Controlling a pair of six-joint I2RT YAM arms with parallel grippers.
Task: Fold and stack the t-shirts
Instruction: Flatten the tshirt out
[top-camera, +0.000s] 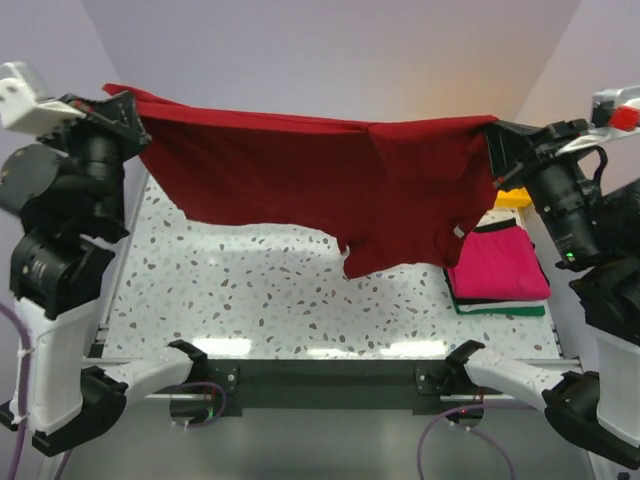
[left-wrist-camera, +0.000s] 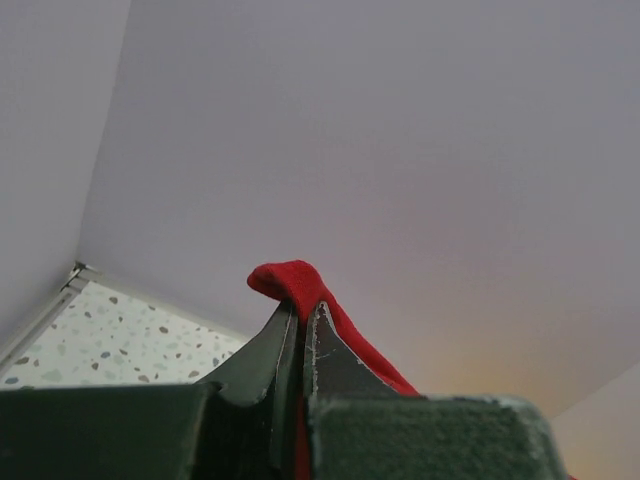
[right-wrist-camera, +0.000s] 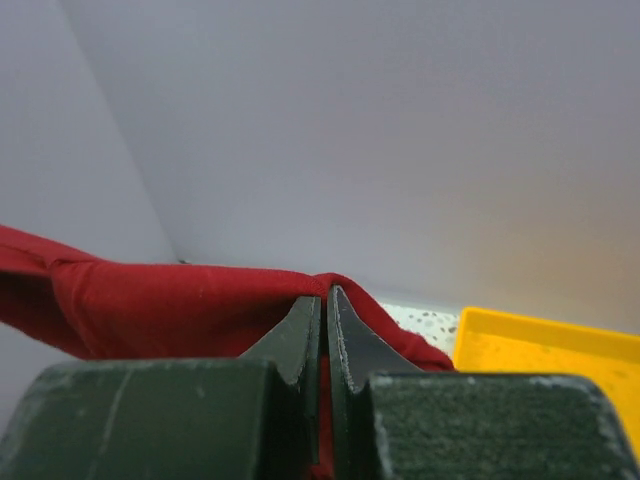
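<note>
A large dark red t-shirt (top-camera: 330, 185) hangs stretched in the air between both arms, above the speckled table (top-camera: 250, 290). My left gripper (top-camera: 128, 112) is shut on its left top corner; a red cloth tip (left-wrist-camera: 290, 285) pokes out past the closed fingers. At the right, my right gripper (top-camera: 495, 135) is shut on the shirt's other top corner, with red cloth (right-wrist-camera: 180, 305) draped over the fingertips. The lower hem sags lowest at centre-right. A folded stack lies on the table at the right: a magenta-pink t-shirt (top-camera: 500, 265) on top, black and green t-shirts (top-camera: 500, 307) beneath.
A yellow tray (top-camera: 513, 198) sits behind the folded stack near the right wall, also seen as the yellow tray (right-wrist-camera: 550, 355) in the right wrist view. Pale walls close in the table at the back and both sides. The arms' bases stand at the near edge.
</note>
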